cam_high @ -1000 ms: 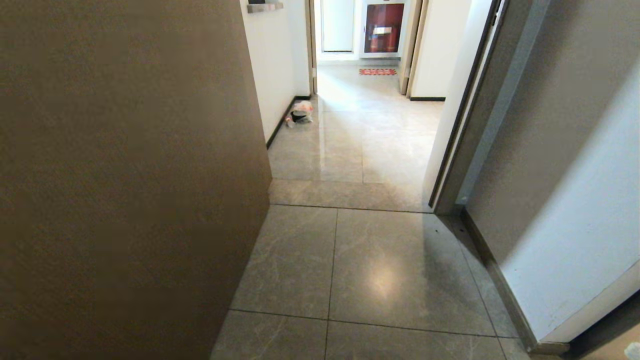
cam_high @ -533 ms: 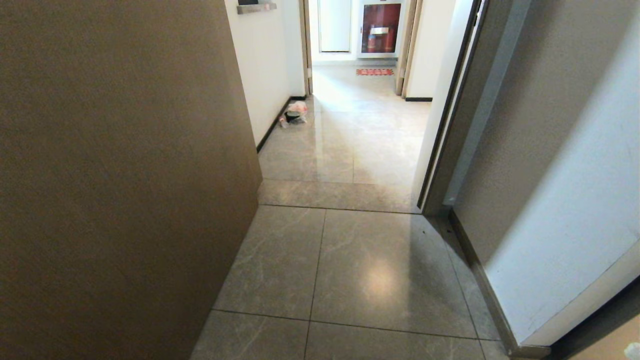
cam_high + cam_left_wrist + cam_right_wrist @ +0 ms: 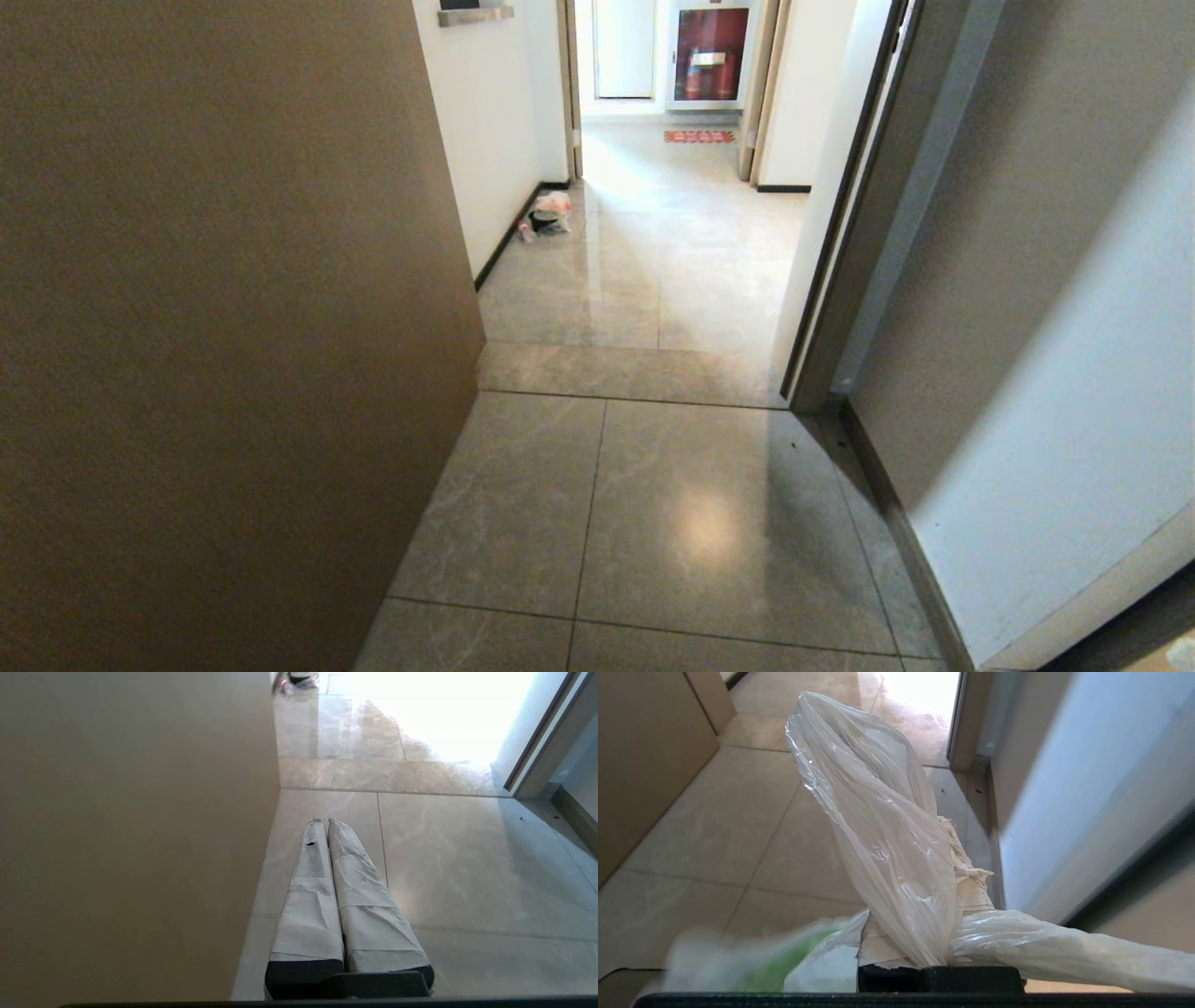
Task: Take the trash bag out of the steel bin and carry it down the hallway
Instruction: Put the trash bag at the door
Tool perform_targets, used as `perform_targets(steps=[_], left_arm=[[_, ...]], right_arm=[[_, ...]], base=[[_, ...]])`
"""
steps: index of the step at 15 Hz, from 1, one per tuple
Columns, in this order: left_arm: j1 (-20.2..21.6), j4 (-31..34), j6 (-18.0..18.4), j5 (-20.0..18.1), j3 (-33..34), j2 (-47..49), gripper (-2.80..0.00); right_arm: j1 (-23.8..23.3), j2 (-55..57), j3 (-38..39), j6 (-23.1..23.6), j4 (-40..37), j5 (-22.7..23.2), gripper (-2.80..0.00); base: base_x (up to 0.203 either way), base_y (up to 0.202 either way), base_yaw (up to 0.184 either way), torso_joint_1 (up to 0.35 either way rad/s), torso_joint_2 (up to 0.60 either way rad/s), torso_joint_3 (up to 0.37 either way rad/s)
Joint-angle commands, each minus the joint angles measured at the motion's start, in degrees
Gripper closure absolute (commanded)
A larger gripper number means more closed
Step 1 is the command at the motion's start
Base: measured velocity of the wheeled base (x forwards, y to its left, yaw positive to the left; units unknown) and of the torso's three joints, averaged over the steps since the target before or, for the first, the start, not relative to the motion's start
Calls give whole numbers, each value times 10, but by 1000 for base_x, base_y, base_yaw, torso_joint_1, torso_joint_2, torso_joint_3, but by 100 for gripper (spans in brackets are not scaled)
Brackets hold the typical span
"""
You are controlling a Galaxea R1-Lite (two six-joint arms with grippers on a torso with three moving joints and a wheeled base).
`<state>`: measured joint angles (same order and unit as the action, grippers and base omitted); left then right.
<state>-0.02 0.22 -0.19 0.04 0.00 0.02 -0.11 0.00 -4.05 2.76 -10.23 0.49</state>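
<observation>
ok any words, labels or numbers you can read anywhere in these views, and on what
None can be read.
Trash bag in the right claw: a green blur at its lower edge, too blurred to read.
Red mat at the far end of the hallway: a pattern, too small to read.
Red cabinet behind it: a pale patch, too small to read.

A: Item one: thin, whitish, translucent plastic trash bag (image 3: 887, 826), crinkled, glossy, catching highlights.

B: Noted. Flooring?

A: Large grey-beige marble-look hallway tiles (image 3: 691, 523), smooth, high gloss, mirroring the light.

B: Left end effector (image 3: 325, 822)?

A: Fingers (image 3: 308, 896) wrapped in creased white paper-like tape, matt; black base.

B: Walls?

A: Flat brown panel (image 3: 215, 336), matt, faintly grainy; white painted wall (image 3: 1074, 448), smooth, matt.
</observation>
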Motion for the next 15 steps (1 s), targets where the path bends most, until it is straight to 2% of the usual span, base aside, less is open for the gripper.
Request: perform_targets(steps=[1, 15], left_arm=[[0, 0, 0, 0, 0, 0, 0], [0, 0, 0, 0, 0, 0, 0]], right_arm=[[0, 1, 0, 1, -1, 0, 0], [0, 1, 0, 1, -1, 1, 0]], base=[[196, 0, 1, 7, 2, 2], [192, 0, 2, 2, 2, 3]])
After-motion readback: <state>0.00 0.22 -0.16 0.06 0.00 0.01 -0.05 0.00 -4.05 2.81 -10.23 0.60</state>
